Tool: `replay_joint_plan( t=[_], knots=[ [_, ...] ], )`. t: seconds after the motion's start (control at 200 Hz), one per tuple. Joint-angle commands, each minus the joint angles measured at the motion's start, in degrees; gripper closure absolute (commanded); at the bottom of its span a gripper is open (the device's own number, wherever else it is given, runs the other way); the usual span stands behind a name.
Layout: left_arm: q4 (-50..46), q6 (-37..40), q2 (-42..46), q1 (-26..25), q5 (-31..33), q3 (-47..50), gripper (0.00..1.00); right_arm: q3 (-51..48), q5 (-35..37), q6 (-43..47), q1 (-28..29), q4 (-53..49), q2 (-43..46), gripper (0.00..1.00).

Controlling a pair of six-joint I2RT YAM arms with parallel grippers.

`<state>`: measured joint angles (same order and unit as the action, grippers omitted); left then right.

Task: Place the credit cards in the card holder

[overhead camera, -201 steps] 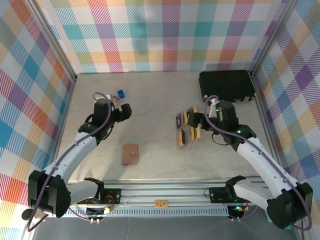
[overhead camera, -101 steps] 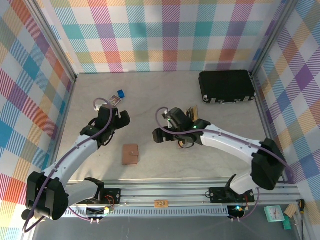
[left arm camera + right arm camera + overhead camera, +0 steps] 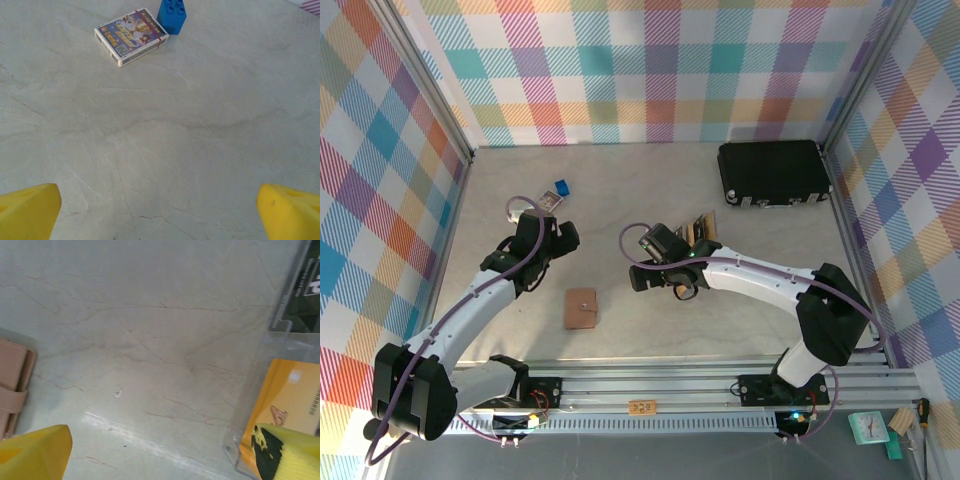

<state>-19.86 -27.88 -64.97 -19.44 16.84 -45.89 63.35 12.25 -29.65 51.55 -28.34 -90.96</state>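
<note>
Left gripper (image 3: 160, 215) and right gripper (image 3: 160, 455) are seen w/ fingers spread wide, nothing held. Credit cards (image 3: 700, 231) lie at 2 o'clock of the right gripper, card holder (image 3: 581, 308) at 8. Cards are judged thin, stiff, slick & light; an edge pinch is advised.

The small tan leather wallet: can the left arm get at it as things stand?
Probably yes. The small tan leather wallet lies alone on the table, below the left tool in the top view, with nothing between them.
</note>
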Motion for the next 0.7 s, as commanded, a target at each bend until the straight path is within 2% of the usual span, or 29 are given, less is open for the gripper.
replay_joint_plan(
  t=[0.0, 0.42, 0.69],
  knots=[
    [-1.5, -0.3, 0.2, -0.2, 0.3, -0.5, 0.0, 0.2, 2.6, 0.8, -1.2, -2.8, 0.1, 0.07],
    [-2.4, 0.4, 0.1, -0.2, -0.8, -1.1, 0.0, -3.0, 2.4, 1.7, -8.1, -5.4, 6.1, 0.06],
    [-1.7, -0.1, -0.5, -0.2, -1.7, -0.8, 0.0, -2.4, -7.0, 0.9, -7.9, -3.1, 8.8, 0.08]
  ],
)
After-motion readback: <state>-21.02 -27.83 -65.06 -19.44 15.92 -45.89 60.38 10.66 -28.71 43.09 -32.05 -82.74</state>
